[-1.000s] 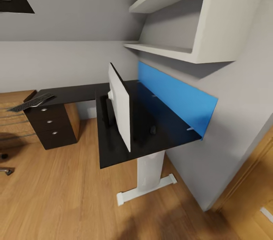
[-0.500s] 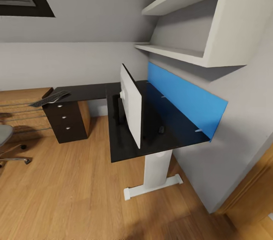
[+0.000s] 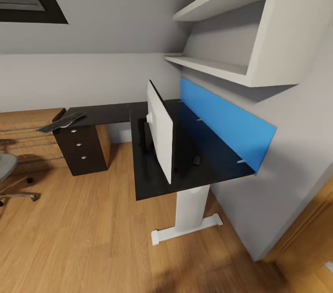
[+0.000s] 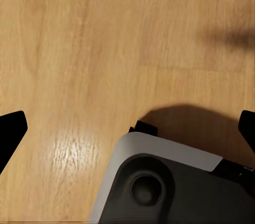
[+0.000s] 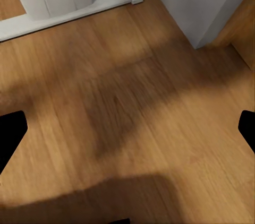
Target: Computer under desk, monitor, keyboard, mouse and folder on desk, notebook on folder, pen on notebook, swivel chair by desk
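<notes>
Both my grippers hang spread wide over bare plank floor, holding nothing — I'm travelling, so they stay low. Far off to my left, the swivel chair edges in. Ahead, the keyboard lies tilted off the desk's end above the drawers. Further right the monitor stands white-backed — the tiny black mouse beyond it.
</notes>
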